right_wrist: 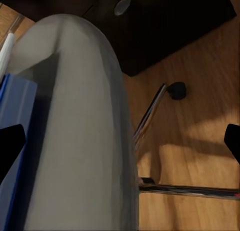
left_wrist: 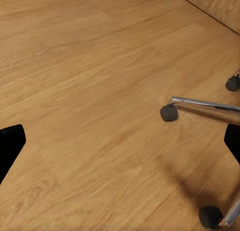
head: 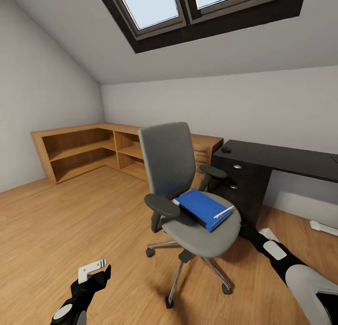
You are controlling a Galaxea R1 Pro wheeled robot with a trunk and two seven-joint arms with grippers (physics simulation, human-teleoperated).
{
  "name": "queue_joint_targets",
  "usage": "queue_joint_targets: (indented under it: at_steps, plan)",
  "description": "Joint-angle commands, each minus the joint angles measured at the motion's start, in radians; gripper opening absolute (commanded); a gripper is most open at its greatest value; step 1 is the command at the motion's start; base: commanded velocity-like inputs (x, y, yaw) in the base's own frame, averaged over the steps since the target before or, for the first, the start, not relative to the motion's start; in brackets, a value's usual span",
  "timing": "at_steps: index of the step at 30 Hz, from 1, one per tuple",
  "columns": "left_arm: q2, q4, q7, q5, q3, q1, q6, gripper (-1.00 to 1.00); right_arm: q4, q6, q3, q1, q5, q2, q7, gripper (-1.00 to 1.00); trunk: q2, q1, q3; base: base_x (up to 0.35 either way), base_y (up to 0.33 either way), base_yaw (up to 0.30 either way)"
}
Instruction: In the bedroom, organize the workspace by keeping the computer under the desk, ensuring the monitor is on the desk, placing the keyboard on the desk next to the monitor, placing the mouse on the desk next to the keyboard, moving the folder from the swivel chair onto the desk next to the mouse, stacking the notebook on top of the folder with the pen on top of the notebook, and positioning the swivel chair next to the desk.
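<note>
Both arms occupy the lower edge of the head view. Left gripper [head: 96,271] hangs above bare wooden floor [head: 56,222]; in the left wrist view its 2 dark fingertips [left_wrist: 10,146] sit at opposite edges, spread wide, with nothing between them. Right gripper [right_wrist: 120,141] is beside the seat edge of the swivel chair [head: 188,193]; its fingertips [right_wrist: 10,141] also stand wide apart, gripping nothing (in the head view the gripper shows beside the seat's right edge).

Desk [head: 281,158]: black, against the far wall at right, drawer unit with round silver knobs [head: 237,166] facing the room. A low wooden shelf unit [head: 80,149] runs along the corner at left, under a skylight [head: 197,6].

Swivel chair: grey seat and back, black armrests, chrome star base on casters [left_wrist: 169,112], standing just in front of the desk's drawer end.

Folder [head: 203,207]: blue, lying flat on the chair seat, above a dark item whose identity cannot be confirmed.

Pen [head: 224,212]: pale, resting on the folder near its right corner.

Mouse [head: 226,150]: small, black, on the desk's left end.
</note>
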Motion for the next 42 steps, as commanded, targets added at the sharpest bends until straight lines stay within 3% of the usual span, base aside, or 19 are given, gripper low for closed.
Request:
queue_joint_targets:
  at_steps: [1, 25, 42]
  plan:
    - [-0.001, -0.001, 0.004, 0.010, 0.000, 0.000, 0.005, 1.00, 0.000, 0.004, -0.007, -0.001, -0.002, -0.001, 0.004, 1.00, 0.000, 0.000, -0.001, 0.000, 0.000, 0.000]
    - [-0.001, -0.001, 0.004, 0.010, 0.000, 0.000, 0.005, 1.00, -0.006, 0.004, -0.007, -0.001, -0.005, 0.000, 0.004, 1.00, 0.000, 0.000, -0.001, 0.085, 0.000, 0.006]
    - [-0.001, -0.001, 0.003, 0.010, 0.000, 0.000, 0.005, 1.00, -0.006, 0.003, -0.007, 0.000, -0.005, 0.000, 0.006, 1.00, 0.000, 0.000, -0.001, 0.001, 0.000, 0.253]
